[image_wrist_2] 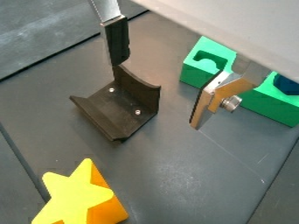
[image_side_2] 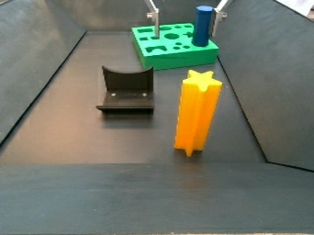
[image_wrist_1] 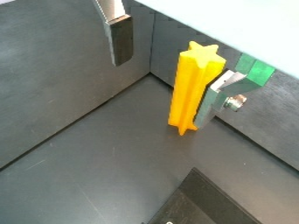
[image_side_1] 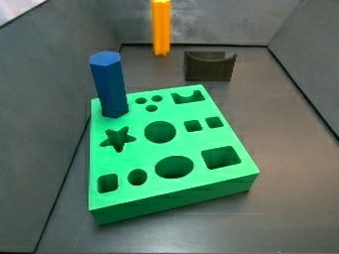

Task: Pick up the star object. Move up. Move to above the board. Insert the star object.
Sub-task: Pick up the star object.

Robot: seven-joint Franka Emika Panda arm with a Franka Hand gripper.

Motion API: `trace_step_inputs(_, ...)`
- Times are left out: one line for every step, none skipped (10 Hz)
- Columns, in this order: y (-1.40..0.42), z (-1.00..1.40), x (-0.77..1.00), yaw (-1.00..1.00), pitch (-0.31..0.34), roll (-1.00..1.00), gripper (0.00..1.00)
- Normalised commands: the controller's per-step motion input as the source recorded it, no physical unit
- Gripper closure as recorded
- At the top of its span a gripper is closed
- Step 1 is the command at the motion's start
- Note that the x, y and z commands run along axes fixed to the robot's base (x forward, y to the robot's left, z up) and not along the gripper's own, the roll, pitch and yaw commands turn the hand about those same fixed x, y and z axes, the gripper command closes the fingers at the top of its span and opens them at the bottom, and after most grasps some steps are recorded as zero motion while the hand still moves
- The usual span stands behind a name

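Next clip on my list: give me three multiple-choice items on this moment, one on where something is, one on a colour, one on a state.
1. Where does the star object stand?
A. In the board's star hole
B. Upright on the dark floor, apart from the board
C. Lying on the dark grey block

2. What colour is the hexagonal peg standing in the board?
A. Dark blue
B. Red
C. White

3. What is the state of the gripper?
A. Shut on the star object
B. Shut on the blue peg
C. Open, holding nothing

Answers: 1 B, since a side view shows it upright on the floor, well away from the board. 2 A, since the peg at the board's corner is dark blue. 3 C, since both wrist views show the fingers spread with nothing held between them.
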Motion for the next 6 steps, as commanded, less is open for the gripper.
trace_step_inputs(0.07,0.0,-0.12,0.0,-0.057,-0.07,0.0)
trace_step_inputs(0.34,-0.12,-0.33,-0.06,-0.19,-0.07,0.0)
trace_step_inputs(0.79,-0.05,-0.24,-0.01,-0.097,-0.15,0.0)
trace_step_inputs(0.9,-0.03,-0.08,0.0,-0.034,-0.16,0.0)
trace_step_inputs(0.9,-0.04,-0.02,0.0,-0.037,-0.18,0.0)
trace_step_inputs(0.83,-0.23,0.0,0.0,-0.081,-0.18,0.0)
